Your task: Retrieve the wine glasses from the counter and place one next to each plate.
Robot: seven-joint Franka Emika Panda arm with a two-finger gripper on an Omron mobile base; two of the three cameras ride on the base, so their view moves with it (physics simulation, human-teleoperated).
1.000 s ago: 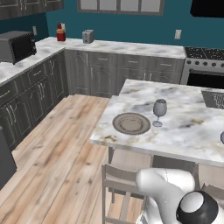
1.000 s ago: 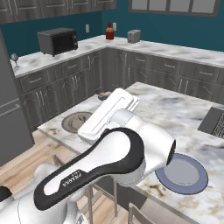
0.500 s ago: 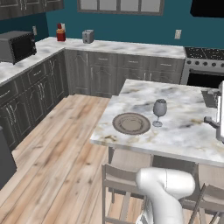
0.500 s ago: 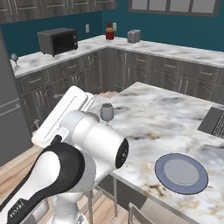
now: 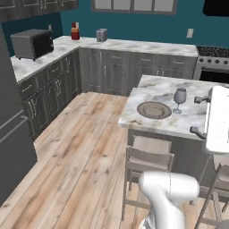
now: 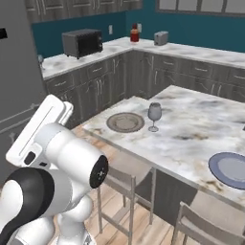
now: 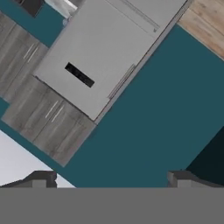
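Observation:
One grey wine glass [image 5: 180, 98] [image 6: 154, 114] stands upright on the marble island, just right of the brownish plate [image 5: 154, 109] [image 6: 125, 122]. The pale blue plate [image 6: 232, 170] lies further right on the island with nothing beside it. A small stemmed shape that looks like a second wine glass [image 6: 39, 58] stands at the counter's [image 6: 115, 49] left end, by the fridge. My gripper [image 5: 193, 115] [image 7: 111, 178] is open and empty, raised in front of the island and pointing left. In the hand view it faces the fridge and teal wall.
On the counter [image 5: 134, 44] sit a microwave [image 5: 31, 44] [image 6: 82, 42], a red bottle [image 5: 75, 32] and a toaster [image 5: 101, 34]. The fridge [image 5: 11, 134] fills the left. Stools [image 5: 147, 156] [image 6: 122, 179] stand at the island's near side. A stove [image 5: 214, 62] is at back right.
Both base views have shifted, so the base has moved and the island now sits further right. My arm has swung from over the island to the left, jaws still open.

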